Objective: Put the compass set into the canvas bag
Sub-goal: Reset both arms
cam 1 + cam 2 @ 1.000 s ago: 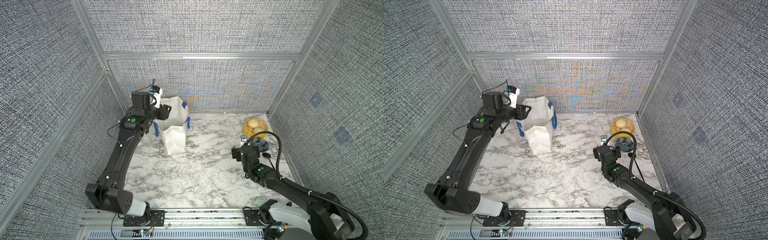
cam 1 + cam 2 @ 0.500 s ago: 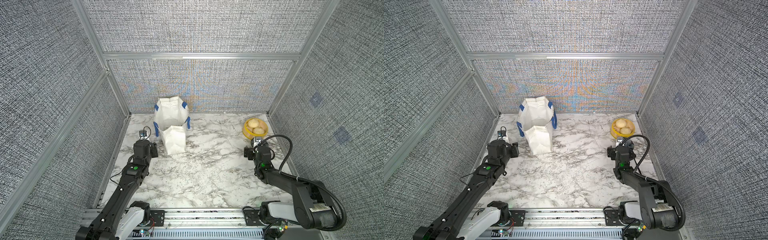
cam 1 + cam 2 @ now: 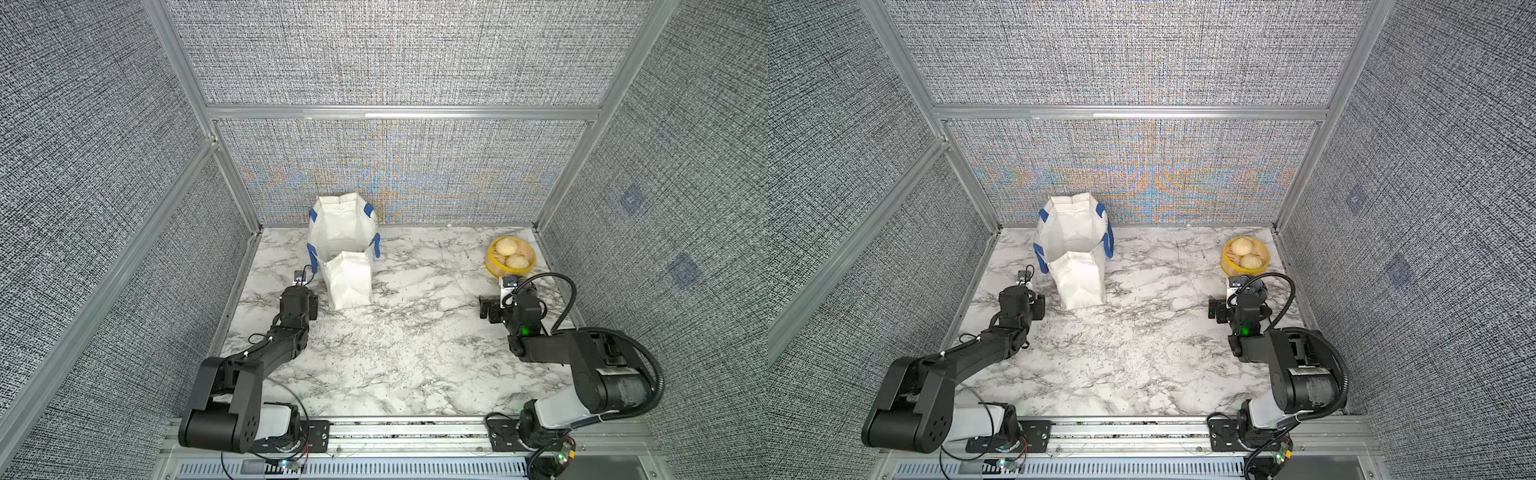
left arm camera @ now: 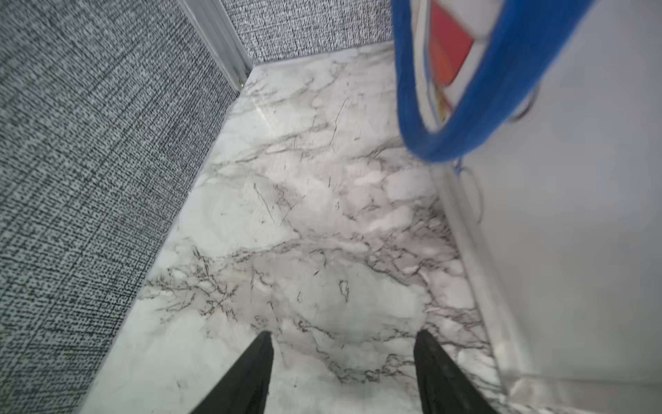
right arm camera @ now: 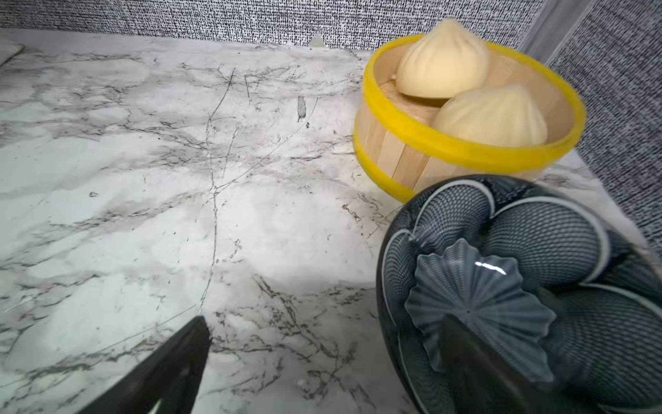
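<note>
1. Your canvas bag (image 3: 349, 286) stands upright on the marble table (image 3: 415, 353), mouth open.
2. Your left gripper (image 4: 343, 335) sits just beside the bag's left side, jaws apart, holding nothing.
3. Your right gripper (image 5: 324, 320) is well apart from the bag, off to its right, jaws spread wide.

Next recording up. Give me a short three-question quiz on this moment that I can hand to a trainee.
1. True or false: the canvas bag lies flat on its side.
2. What sits in the yellow-rimmed basket? A) two buns B) apples C) pencils
3. Fill in: the left gripper has its jaws ____, with nothing between them.
Key: 1 false, it stands upright; 2 A; 3 open.
</note>
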Robot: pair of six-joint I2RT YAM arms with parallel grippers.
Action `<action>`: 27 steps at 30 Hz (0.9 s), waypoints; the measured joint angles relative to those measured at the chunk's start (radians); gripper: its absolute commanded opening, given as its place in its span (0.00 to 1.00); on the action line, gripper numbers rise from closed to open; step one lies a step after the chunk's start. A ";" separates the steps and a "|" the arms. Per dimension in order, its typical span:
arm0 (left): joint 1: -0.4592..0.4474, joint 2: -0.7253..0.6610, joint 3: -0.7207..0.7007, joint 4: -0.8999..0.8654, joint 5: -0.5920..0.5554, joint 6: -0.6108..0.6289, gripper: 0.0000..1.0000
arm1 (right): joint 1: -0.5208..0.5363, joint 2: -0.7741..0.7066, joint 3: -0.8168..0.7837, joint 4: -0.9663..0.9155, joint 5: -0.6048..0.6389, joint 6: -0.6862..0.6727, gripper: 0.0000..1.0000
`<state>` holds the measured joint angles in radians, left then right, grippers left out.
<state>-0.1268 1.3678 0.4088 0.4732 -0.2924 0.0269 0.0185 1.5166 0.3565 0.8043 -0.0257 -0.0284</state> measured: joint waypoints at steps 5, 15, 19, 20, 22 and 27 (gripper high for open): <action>0.116 0.135 -0.080 0.317 0.103 -0.035 0.65 | 0.007 0.016 0.018 0.037 0.048 0.018 0.99; 0.142 0.156 -0.076 0.438 0.177 -0.080 0.86 | 0.018 0.017 0.022 0.039 0.074 0.018 0.99; 0.142 0.156 -0.074 0.461 0.191 -0.083 0.90 | 0.019 0.017 0.022 0.039 0.074 0.018 0.99; 0.142 0.156 -0.072 0.462 0.196 -0.083 0.91 | 0.019 0.018 0.022 0.039 0.076 0.018 0.99; 0.142 0.156 -0.069 0.463 0.216 -0.081 0.91 | 0.019 0.018 0.023 0.039 0.077 0.018 0.99; 0.142 0.156 -0.062 0.464 0.243 -0.071 0.99 | 0.028 0.023 0.040 0.032 0.080 0.013 0.99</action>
<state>0.0154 1.5242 0.3466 0.9375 -0.0490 -0.0441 0.0463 1.5398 0.3965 0.8368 0.0544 -0.0158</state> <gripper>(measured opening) 0.976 0.989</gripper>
